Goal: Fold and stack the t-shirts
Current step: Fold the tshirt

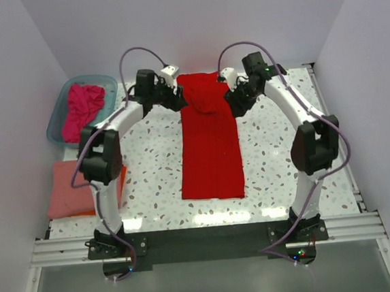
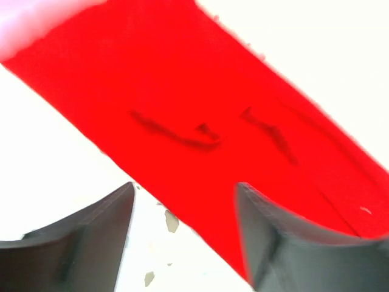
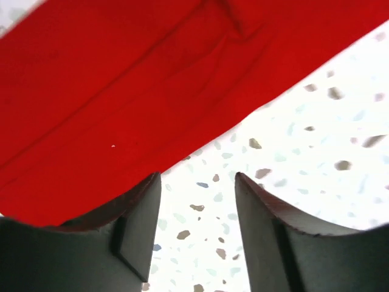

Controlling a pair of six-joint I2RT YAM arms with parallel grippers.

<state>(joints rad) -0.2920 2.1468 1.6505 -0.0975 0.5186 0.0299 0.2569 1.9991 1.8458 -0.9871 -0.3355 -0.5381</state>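
A bright red t-shirt [image 1: 210,144] lies as a long narrow strip down the middle of the table, its far end bunched. It also shows in the left wrist view [image 2: 200,115] and the right wrist view [image 3: 134,91]. My left gripper [image 1: 179,101] is open at the strip's far left edge, its jaws straddling the cloth's edge [image 2: 185,210]. My right gripper [image 1: 232,102] is open at the far right edge, over bare table beside the cloth [image 3: 197,201]. A magenta-pink tee [image 1: 82,109] lies crumpled in the teal tub. A folded salmon-pink tee [image 1: 72,189] lies on an orange one [image 1: 121,183] at the left.
The translucent teal tub [image 1: 58,117] stands at the far left corner. White walls close in the back and both sides. The speckled tabletop [image 1: 285,158] shows on either side of the red strip. A metal rail [image 1: 203,237] runs along the near edge.
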